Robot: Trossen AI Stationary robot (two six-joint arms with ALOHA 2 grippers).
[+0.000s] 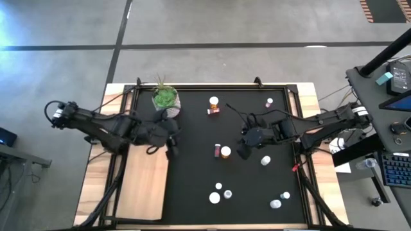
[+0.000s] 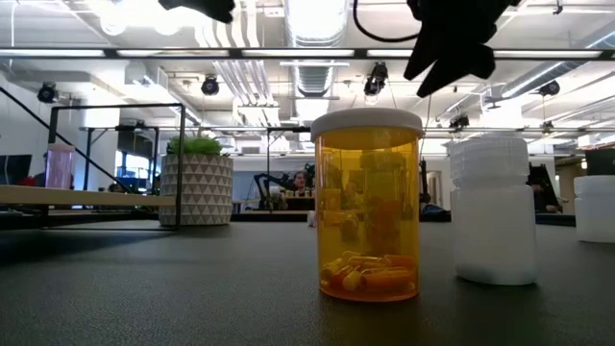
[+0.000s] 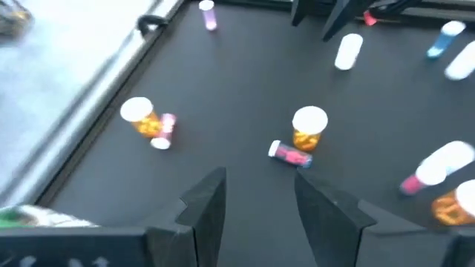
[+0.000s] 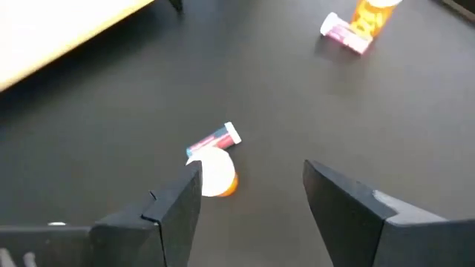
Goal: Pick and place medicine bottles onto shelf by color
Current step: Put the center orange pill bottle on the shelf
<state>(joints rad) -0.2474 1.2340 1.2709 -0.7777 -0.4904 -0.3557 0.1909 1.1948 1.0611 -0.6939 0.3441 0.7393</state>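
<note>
Over the large black mat [image 1: 192, 160], the left gripper [image 1: 172, 149] hangs near the mat's left edge, just right of the flat light-wood shelf board [image 1: 144, 183]. In its wrist view the two dark fingers [image 3: 204, 204] stand apart with bare mat between them; they hold nothing.

The right gripper [image 1: 244, 152] hovers near the mat's centre. Its jaws are spread wide and empty, and in its wrist view an upright orange pill bottle with a white cap [image 4: 215, 173] sits just beside one finger, with a small pink bottle [image 4: 215, 139] lying on its side against it. From above, the same pair [image 1: 225, 152] lies just left of the right gripper.

Farther back on the mat stands another orange bottle [image 1: 214, 101] with a pink one [image 1: 212, 111] lying beside it, and a small bottle [image 1: 269, 102] stands far right. A white bottle [image 1: 266, 160] sits right of the right gripper. Near the front edge are several more white-capped bottles [image 1: 214, 197], with two [image 1: 275, 204] to the right. A pink bottle stands on the shelf.

A white patterned pot with a green plant [image 1: 165, 99] stands at the mat's far left corner.
</note>
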